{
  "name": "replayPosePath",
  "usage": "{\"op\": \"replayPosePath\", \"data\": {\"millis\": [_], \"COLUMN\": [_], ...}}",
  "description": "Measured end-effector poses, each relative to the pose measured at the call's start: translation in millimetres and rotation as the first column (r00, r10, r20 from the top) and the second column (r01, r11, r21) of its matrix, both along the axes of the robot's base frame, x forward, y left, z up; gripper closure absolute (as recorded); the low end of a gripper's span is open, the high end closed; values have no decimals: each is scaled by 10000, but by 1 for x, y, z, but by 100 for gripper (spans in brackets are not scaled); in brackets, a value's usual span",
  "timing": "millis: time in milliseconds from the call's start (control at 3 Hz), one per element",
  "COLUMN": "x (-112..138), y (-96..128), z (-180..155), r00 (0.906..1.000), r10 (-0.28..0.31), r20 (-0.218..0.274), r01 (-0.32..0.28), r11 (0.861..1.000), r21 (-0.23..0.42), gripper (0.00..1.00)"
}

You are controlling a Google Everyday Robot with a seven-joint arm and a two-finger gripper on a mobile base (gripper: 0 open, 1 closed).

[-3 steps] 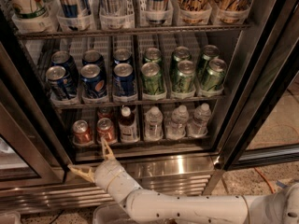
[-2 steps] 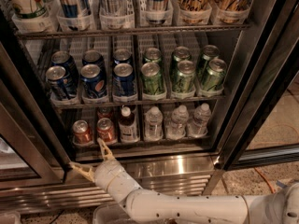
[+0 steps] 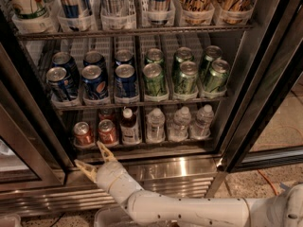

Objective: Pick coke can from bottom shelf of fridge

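Red coke can [image 3: 107, 132] is seated left on the bottom shelf [image 3: 156, 147]; the gripper [image 3: 94, 159] is positioned just below it, fingers [image 3: 107, 151] released.

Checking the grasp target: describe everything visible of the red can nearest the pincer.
The coke can is a small red, metal-looking can with a silver top. It stands upright at the front of the bottom shelf, in the second lane from the left. Another red can stands on one side of it and a dark bottle on the other. The open pincer is just below its base, seemingly not touching.
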State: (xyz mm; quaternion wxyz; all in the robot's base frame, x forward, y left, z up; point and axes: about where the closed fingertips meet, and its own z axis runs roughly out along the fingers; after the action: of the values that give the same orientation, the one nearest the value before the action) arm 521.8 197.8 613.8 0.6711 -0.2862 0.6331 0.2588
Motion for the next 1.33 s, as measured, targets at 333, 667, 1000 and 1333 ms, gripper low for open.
{"op": "replayPosePath", "data": {"millis": [333,667,1000,1333], "x": [10,22,34,78], "y": [0,-1,1,37], "z": [-9,-13,-12,-14], "r00": [9999,9998,9999,9989], "r10": [-37,-44,27,469], "r20": [-124,-176,-162,-24], "r01": [37,45,-26,-469], "r11": [10000,10000,10000,9989], "r21": [46,79,53,85], "gripper": [36,32,33,36]}}
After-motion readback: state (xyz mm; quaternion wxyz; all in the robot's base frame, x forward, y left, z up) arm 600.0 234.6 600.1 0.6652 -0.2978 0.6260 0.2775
